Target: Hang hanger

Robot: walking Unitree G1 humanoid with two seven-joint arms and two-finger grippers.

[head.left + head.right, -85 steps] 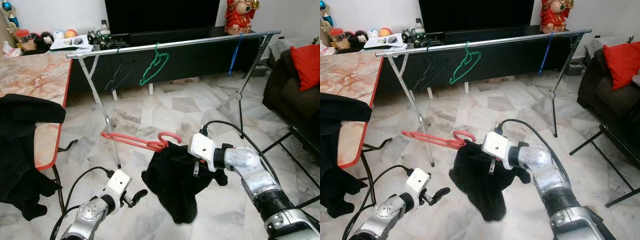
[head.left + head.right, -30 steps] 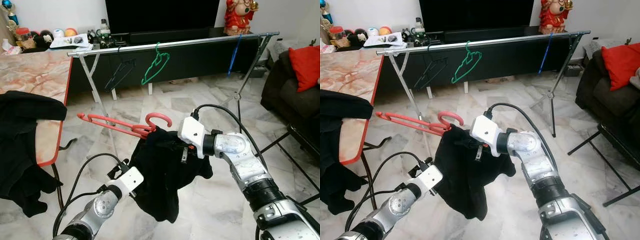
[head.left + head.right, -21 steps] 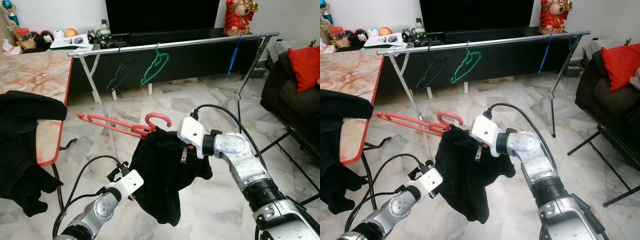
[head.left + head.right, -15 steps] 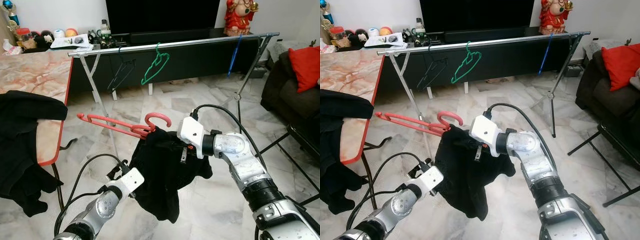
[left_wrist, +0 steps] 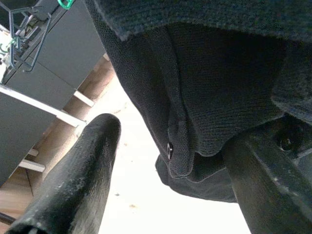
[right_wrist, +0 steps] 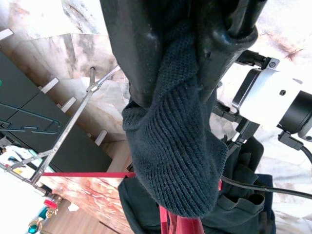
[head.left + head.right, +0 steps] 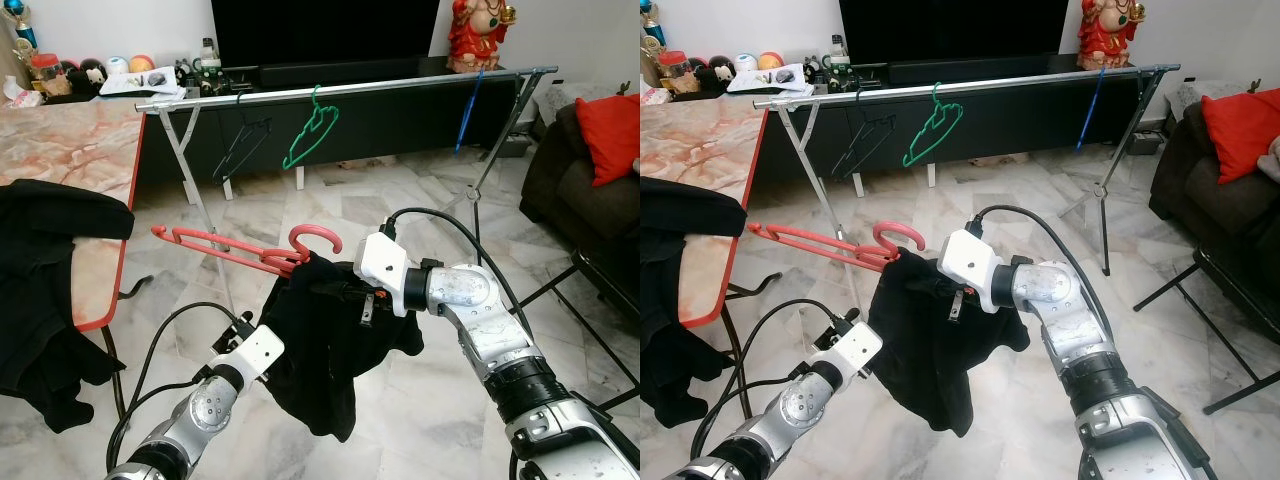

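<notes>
While no writing is legible | right end effector [image 6: 195,63] clamped on black garment [image 7: 325,340] | left end effector [image 5: 170,161] fingers apart

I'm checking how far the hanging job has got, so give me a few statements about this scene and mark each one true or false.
1. The right gripper is shut on the black garment. True.
2. The red hanger already hangs on the metal rail. False: it is held low in front of the rail, with the garment on it.
3. A green hanger hangs on the rail. True.
4. The left gripper is clamped on the red hanger. False: its fingers are open beside the garment's lower part.
5. Another black garment lies draped over the table on the robot's left. True.
</notes>
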